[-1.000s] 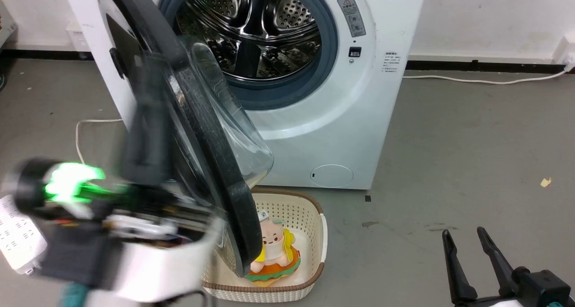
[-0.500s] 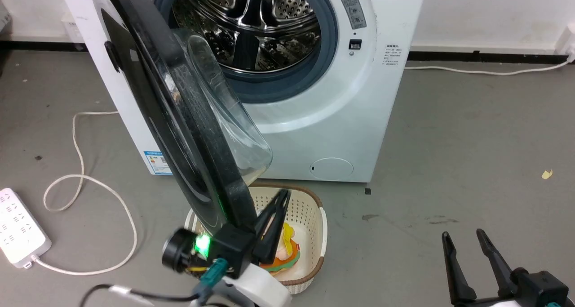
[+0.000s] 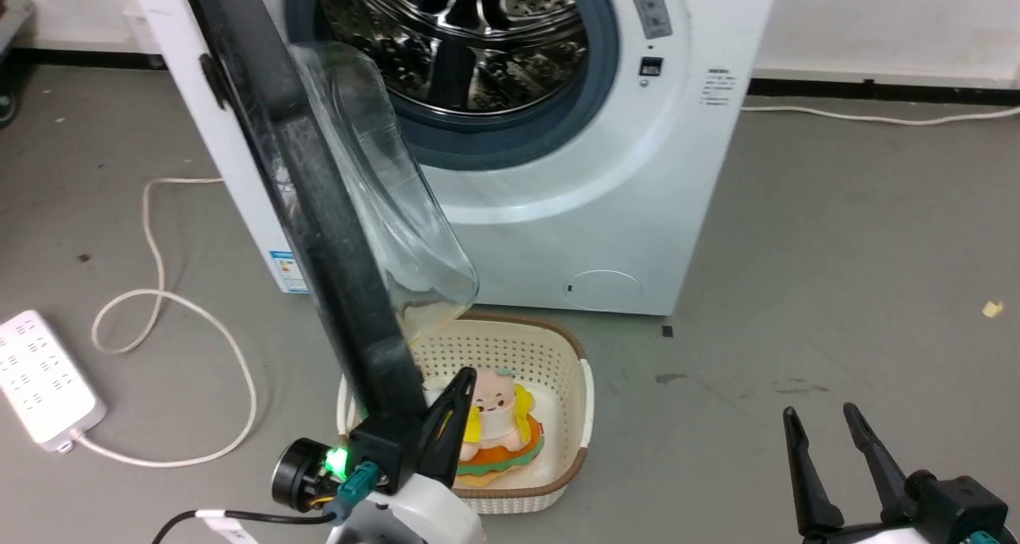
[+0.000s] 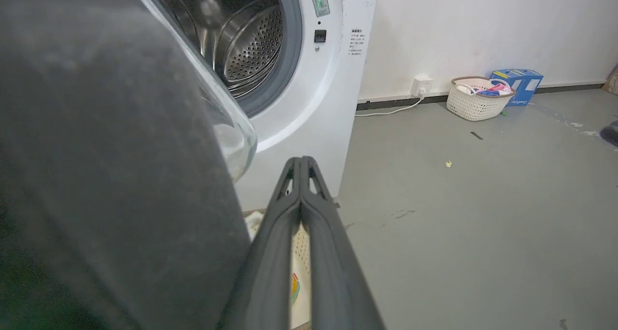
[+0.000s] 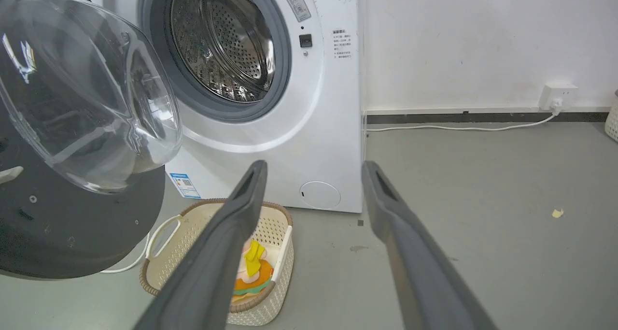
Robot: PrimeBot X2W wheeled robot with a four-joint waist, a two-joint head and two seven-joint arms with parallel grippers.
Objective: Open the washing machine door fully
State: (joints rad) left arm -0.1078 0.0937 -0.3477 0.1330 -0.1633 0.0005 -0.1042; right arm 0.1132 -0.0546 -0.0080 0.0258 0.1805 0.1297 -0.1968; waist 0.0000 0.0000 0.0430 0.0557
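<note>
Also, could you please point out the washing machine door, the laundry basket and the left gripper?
washing machine door [image 3: 311, 209]: head view, black rim.
laundry basket [image 3: 518, 349]: head view, far inner wall.
left gripper [image 4: 300, 163]: left wrist view, shut fingertips.

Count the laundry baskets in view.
2. One basket sits before the washing machine; the second basket stands by the wall beside a blue box. Others may be hidden.

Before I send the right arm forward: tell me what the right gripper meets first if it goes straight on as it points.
Probably the washing machine's white front, low down near its round flap. The basket lies below the line of the open right gripper. Depth is unclear.
</note>
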